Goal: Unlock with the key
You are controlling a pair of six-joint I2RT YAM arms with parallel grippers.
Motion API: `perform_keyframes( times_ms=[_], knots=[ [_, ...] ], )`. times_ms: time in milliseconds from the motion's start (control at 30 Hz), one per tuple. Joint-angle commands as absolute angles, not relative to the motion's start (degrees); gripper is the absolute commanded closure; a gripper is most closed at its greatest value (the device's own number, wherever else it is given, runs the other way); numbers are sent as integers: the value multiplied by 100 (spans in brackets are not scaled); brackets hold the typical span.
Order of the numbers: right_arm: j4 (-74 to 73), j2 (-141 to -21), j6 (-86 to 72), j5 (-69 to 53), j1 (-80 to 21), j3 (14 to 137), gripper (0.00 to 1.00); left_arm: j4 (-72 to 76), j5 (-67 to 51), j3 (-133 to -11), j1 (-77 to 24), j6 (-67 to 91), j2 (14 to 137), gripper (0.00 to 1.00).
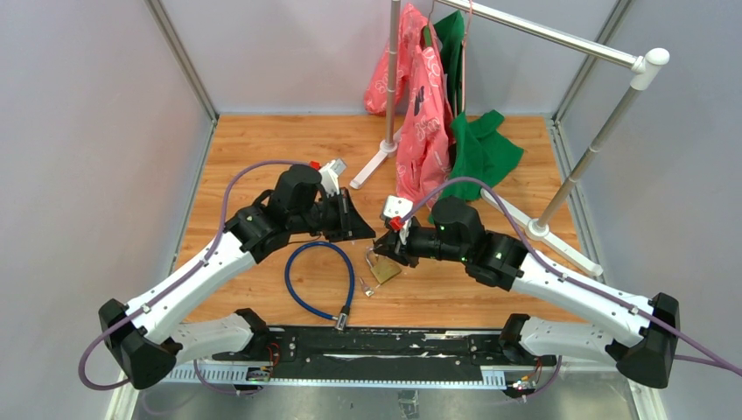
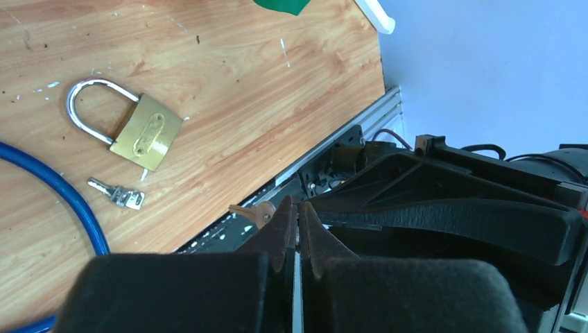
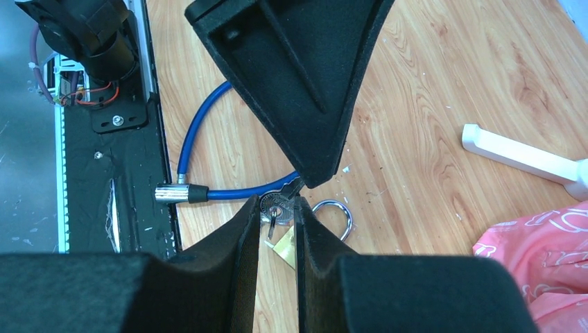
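**Padlock** (image 2: 147, 133). Brass body, steel shackle closed. It lies flat on the table (image 1: 262, 149) at centre, between the two arms. The long axis runs from the shackle at far-left to the body's base at near-right. The keyway is not visible, and is judged to sit in that near-right base.

**Key** (image 2: 258, 212). Pinched by its head in the right gripper, whose jaws are closed tight on it. The blade sticks out past the fingertips.

**Relation.** The key hangs just to the far-left of the lock, on the shackle side. The key would therefore have to travel round to the opposite end and turn parallel to the lock's axis.

**Right gripper** (image 3: 276, 202). It hovers directly over the lock and is the nearer of the two. Its jaws stand a narrow slot apart and hold the key by its head.

**Spare keys** (image 2: 118, 195). Loose on the table just beside the lock body, on the near side.

**Blue cable lock** (image 3: 236, 193). Looped on the table to the left of the padlock.
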State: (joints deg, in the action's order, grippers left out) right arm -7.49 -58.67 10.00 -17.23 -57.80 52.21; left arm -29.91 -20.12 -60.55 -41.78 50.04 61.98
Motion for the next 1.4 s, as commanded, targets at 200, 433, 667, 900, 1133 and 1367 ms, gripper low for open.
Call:
perform_keyframes(
  times_ms=[200, 433, 667, 900, 1133, 1367],
  knots=[
    [-1118, -5798, 161, -853, -5871, 5705, 12, -2881, -1303, -6137, -4307, 5011, 5847, 100],
    [-141, -5196, -1210, -796, -5871, 5152, 11, -2716, -793, -6296, -4306, 4783, 5505, 100],
    [702, -4906, -2401, -406, -5871, 4891, 11, -2572, -660, -6632, -4302, 4460, 5359, 100],
    [1407, -4904, -2600, -457, -5871, 4848, 14, -2517, -642, -6943, -4302, 4424, 5325, 100],
    [2629, -5080, -3033, -435, -5862, 4741, 22, -2128, -606, -7101, -4307, 4556, 5116, 100],
    [3148, -5450, -3371, -671, -5863, 5078, 26, -2084, -683, -7463, -4307, 4594, 5102, 100]
  ],
)
